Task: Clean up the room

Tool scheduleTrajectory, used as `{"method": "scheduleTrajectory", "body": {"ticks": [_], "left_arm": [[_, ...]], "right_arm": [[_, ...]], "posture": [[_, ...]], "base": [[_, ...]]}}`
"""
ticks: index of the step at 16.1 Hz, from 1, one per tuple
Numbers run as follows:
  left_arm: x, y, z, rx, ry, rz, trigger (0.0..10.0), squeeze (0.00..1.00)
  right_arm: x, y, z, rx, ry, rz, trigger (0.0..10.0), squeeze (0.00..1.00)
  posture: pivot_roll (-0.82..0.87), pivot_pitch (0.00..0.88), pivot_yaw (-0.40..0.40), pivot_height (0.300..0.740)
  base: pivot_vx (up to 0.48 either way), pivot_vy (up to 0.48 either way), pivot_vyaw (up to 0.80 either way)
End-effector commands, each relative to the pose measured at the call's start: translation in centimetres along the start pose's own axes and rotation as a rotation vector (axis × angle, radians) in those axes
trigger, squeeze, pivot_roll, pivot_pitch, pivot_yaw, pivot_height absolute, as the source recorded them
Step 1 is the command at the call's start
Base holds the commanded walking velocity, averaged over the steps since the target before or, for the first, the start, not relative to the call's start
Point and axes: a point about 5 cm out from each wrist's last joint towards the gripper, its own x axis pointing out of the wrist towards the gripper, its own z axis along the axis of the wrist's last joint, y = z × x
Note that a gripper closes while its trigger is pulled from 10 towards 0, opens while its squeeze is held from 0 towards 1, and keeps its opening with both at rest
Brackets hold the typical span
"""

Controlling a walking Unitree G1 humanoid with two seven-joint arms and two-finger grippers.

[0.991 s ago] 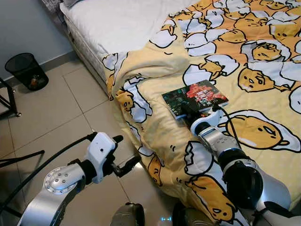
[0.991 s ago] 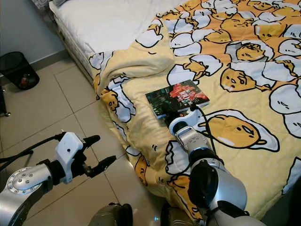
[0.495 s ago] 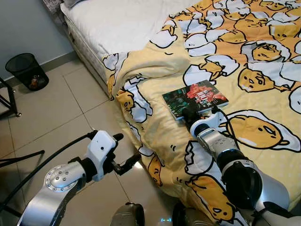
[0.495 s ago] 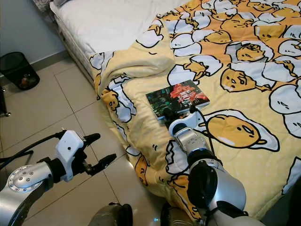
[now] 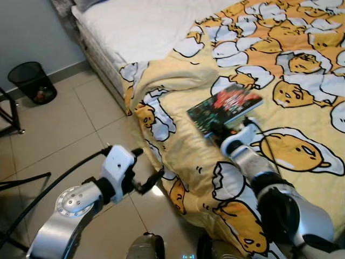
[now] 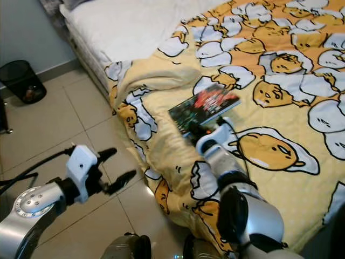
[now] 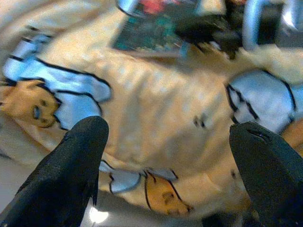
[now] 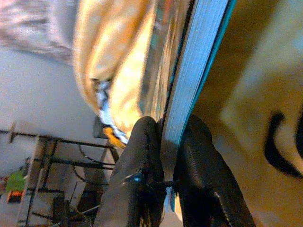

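A book (image 5: 225, 106) with a dark green and red cover rests tilted on the yellow egg-print blanket (image 5: 302, 108), its near edge lifted off the bed. My right gripper (image 5: 219, 128) is shut on that near edge; in the right wrist view both black fingers (image 8: 142, 156) pinch the pale blue page block (image 8: 196, 71). My left gripper (image 5: 144, 172) hangs open over the tiled floor beside the bed, its two fingers (image 7: 71, 165) wide apart and holding nothing.
The bed's white mattress (image 5: 140, 27) runs to the far left corner, and the blanket drapes over the bed edge (image 5: 156, 124) down to the floor. A black wire bin (image 5: 33, 81) stands by the wall. Dark chair legs (image 5: 11, 113) are at the far left.
The book's near edge has risen off the blanket and the book now tilts, held in the right gripper. The left arm has barely shifted.
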Motion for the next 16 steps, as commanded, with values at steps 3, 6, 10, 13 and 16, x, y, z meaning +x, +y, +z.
{"method": "scheduleTrajectory", "body": {"ticks": [3, 6, 10, 13, 16], "left_arm": [[0.1, 0.8, 0.9, -0.02, -0.078, 0.092, 10.0, 1.0], [0.2, 1.0, 1.9, -0.16, -0.145, 0.067, 10.0, 1.0], [0.7, 1.3, 2.2, -0.159, -0.183, 0.12, 10.0, 1.0], [1.0, 1.5, 1.8, -0.103, -0.138, 0.218, 10.0, 1.0], [0.7, 2.5, 1.9, -0.039, -0.138, 0.406, 10.0, 0.99]], "right_arm": [[-0.6, 1.0, 2.3, -0.215, -0.049, 0.178, 0.4, 0.0], [-2.1, 1.7, 3.4, -0.348, -0.044, 0.324, 0.0, 0.0], [-4.7, 1.7, 4.1, -0.464, -0.019, 0.369, 0.0, 0.0], [-5.7, 2.1, 3.8, -0.516, -0.094, 0.294, 0.0, 0.0], [-6.4, 3.5, 2.6, -0.669, -0.19, 0.213, 4.6, 0.0]], "posture": [[0.09, 0.0, 0.046, 0.74], [0.06, 0.0, 0.047, 0.74], [0.03, 0.0, 0.051, 0.74], [0.03, 0.0, 0.044, 0.74], [0.02, 0.0, 0.051, 0.74]], "base": [[0.0, 0.0, 0.0], [0.0, 0.0, 0.0], [0.0, 0.0, 0.0], [0.0, 0.0, 0.0], [0.0, 0.0, 0.0]]}}
